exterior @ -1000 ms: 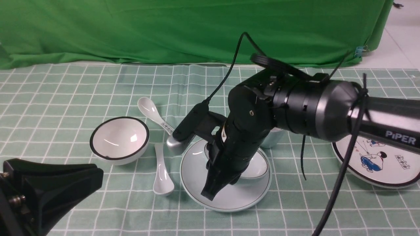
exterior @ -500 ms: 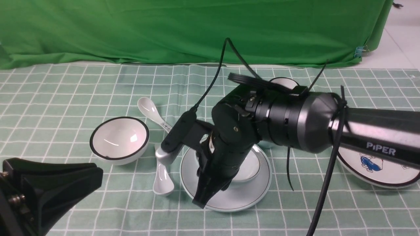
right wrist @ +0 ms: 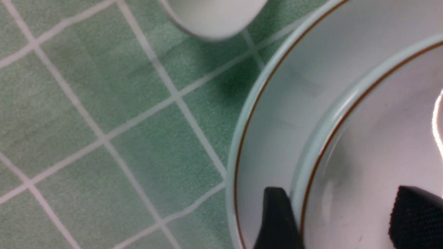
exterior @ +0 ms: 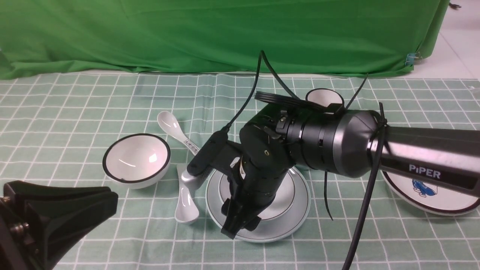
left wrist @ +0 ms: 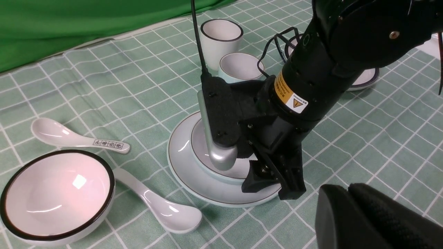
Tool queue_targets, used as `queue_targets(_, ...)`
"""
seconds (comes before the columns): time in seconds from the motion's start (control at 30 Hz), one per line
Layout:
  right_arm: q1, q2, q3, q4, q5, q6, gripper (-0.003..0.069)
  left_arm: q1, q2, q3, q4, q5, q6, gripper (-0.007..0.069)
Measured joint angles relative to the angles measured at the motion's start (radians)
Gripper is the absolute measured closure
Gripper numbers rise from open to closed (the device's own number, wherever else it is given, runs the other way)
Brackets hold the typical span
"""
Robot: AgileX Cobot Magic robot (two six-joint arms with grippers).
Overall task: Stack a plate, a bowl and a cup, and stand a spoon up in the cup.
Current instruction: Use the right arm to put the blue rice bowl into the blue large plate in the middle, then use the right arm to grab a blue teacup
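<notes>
Right fingers (right wrist: 277, 221) are standing apart astride the bowl (exterior: 287, 195) rim, gripping nothing — bowl is sitting on plate (exterior: 270, 233). Next — lifting clear, then fetching the cup (left wrist: 241, 65).

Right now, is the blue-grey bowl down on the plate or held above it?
Down: the bowl rests on the plate, no gap beneath; the right tool straddles its rim, open.
</notes>
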Motion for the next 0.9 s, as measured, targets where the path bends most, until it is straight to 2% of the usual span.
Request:
queue_targets(0.33, 0.002, -0.038, -0.001, -0.007, 0.009, 0.028, 0.0204, 0.000, 0.000, 0.000, 0.004, 0.000, 0.000, 0.0608)
queue_targets(0.5, 0.001, -0.168, -0.009, -0.021, 0.038, 0.027, 0.0209, 0.000, 0.000, 0.000, 0.011, 0.000, 0.000, 0.0608)
queue_targets(0.63, -0.087, -0.193, -0.033, -0.039, 0.111, 0.023, 0.0209, 0.000, 0.000, 0.000, 0.018, -0.001, 0.000, 0.0608)
queue_targets(0.73, -0.199, -0.149, -0.101, -0.033, 0.201, 0.023, 0.0209, 0.000, 0.000, 0.000, 0.018, -0.009, 0.000, 0.0608)
queue_targets(0.9, -0.288, -0.052, -0.252, 0.005, 0.287, -0.007, 0.0209, 0.000, 0.000, 0.000, 0.018, -0.021, 0.000, 0.0608)
